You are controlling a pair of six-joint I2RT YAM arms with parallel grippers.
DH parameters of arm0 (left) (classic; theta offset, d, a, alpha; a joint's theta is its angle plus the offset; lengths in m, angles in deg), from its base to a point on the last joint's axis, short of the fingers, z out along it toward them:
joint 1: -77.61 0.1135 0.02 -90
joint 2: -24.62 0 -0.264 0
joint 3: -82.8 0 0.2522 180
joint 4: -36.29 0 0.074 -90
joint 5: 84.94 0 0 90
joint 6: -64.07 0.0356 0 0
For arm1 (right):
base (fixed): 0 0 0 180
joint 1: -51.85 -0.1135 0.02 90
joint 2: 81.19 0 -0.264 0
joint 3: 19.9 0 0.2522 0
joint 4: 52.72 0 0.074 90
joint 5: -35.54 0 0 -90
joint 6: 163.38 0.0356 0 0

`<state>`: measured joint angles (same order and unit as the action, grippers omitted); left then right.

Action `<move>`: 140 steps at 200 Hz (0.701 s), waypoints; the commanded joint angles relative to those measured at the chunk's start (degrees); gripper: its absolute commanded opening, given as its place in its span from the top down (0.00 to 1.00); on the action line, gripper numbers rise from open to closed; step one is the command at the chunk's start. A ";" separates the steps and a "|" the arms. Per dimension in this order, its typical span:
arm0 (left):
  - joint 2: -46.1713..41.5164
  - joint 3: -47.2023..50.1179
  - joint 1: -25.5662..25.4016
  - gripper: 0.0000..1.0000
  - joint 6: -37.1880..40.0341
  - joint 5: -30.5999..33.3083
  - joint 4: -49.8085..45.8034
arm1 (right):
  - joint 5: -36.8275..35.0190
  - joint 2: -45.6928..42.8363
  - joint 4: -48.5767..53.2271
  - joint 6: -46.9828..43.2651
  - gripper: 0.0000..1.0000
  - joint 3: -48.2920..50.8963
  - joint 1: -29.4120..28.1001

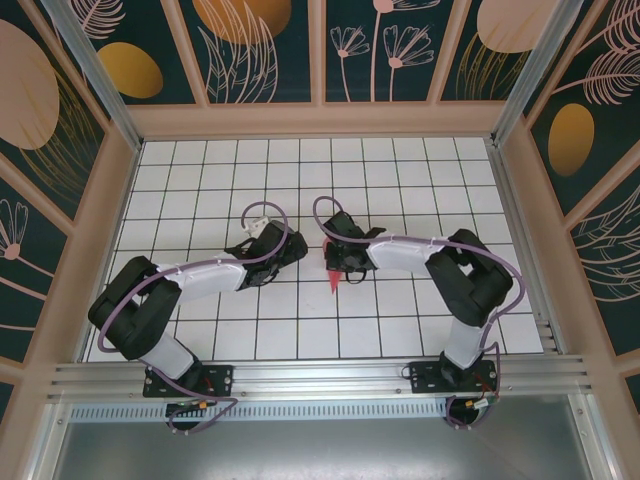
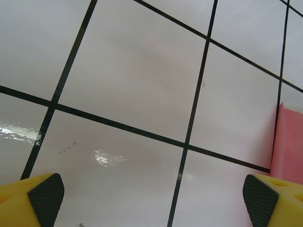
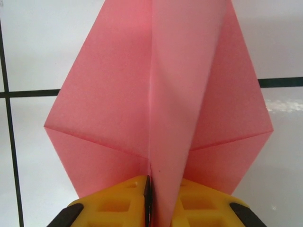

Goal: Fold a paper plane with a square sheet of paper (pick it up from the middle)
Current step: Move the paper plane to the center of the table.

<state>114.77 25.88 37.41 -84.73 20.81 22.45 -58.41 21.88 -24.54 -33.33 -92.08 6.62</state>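
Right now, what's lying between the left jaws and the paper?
Just bare table, white tiles with black lines. The left wrist view shows it running to the paper at the right edge; the top view agrees.

White gridded table (image 1: 200, 170), floral-patterned walls (image 1: 262, 50)

bright, even light from overhead on the white table (image 1: 300, 330), shadows soft and faint. left wrist view catches smeared glare patches on its glossy surface. right wrist view, very close, paper plane (image 3: 118, 94) slightly soft, edges hazy.
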 commanded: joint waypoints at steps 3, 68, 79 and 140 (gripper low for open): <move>-1.38 0.53 0.57 0.01 -0.29 1.60 -1.69 | -3.61 1.62 3.78 1.31 0.88 -2.07 -0.64; -1.90 1.32 1.21 0.02 0.27 1.83 -1.77 | -10.49 -1.38 12.21 -10.48 0.94 -5.14 -0.26; -1.74 1.31 1.23 0.01 0.35 1.70 -1.69 | -9.79 -0.72 12.77 -12.56 0.94 -5.44 0.01; -0.94 1.27 1.28 0.01 0.43 0.95 -1.59 | -6.75 2.19 11.79 -11.72 0.89 -6.27 0.56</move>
<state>114.12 26.71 38.30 -84.71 20.98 22.02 -66.30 22.71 -14.03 -44.72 -96.80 6.88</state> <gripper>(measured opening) 0.985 0.101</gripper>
